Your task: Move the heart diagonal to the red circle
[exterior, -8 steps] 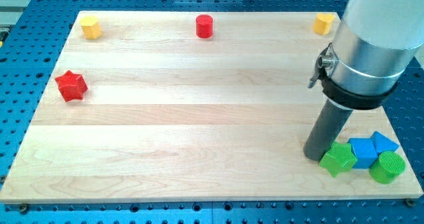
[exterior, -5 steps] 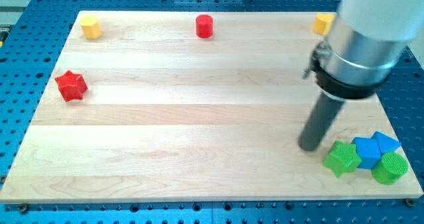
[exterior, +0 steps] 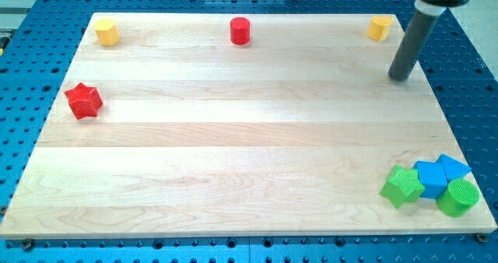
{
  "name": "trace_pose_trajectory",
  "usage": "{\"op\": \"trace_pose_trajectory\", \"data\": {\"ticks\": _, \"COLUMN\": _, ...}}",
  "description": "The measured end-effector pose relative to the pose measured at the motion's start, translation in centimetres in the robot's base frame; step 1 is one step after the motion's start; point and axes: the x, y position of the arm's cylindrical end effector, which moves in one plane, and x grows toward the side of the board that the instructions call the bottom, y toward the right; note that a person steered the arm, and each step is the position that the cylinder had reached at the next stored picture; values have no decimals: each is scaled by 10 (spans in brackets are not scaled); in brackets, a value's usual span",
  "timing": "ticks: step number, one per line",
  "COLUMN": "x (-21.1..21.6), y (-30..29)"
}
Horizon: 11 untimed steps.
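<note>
The red circle [exterior: 240, 31] stands at the view's top centre of the wooden board [exterior: 233, 138]. A yellow block [exterior: 380, 28] that looks like a heart sits at the top right corner. Another yellow block [exterior: 107, 33], a hexagon-like shape, sits at the top left. My tip [exterior: 399, 78] rests on the board near the right edge, a little below and to the right of the yellow heart, apart from it.
A red star [exterior: 84, 100] lies at the left side. At the bottom right corner, a green star [exterior: 401, 187], a blue cube [exterior: 429, 178], a blue triangle [exterior: 453, 168] and a green circle [exterior: 457, 197] sit packed together.
My tip has moved from beside the green star at the bottom right up toward the view's top right, near the yellow heart. The green star shifted slightly. The blue cube, blue triangle and green circle shifted slightly too. Other blocks have not moved.
</note>
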Motion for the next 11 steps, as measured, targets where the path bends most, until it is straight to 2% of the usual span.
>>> {"op": "trace_pose_trajectory", "data": {"ticks": 2, "x": -63, "y": 43}}
{"op": "trace_pose_trajectory", "data": {"ticks": 3, "x": -94, "y": 39}}
{"op": "trace_pose_trajectory", "data": {"ticks": 4, "x": -95, "y": -14}}
{"op": "trace_pose_trajectory", "data": {"ticks": 6, "x": -95, "y": -76}}
{"op": "trace_pose_trajectory", "data": {"ticks": 7, "x": -95, "y": -139}}
{"op": "trace_pose_trajectory", "data": {"ticks": 8, "x": -95, "y": -163}}
{"op": "trace_pose_trajectory", "data": {"ticks": 10, "x": -84, "y": -143}}
{"op": "trace_pose_trajectory", "data": {"ticks": 11, "x": -84, "y": -101}}
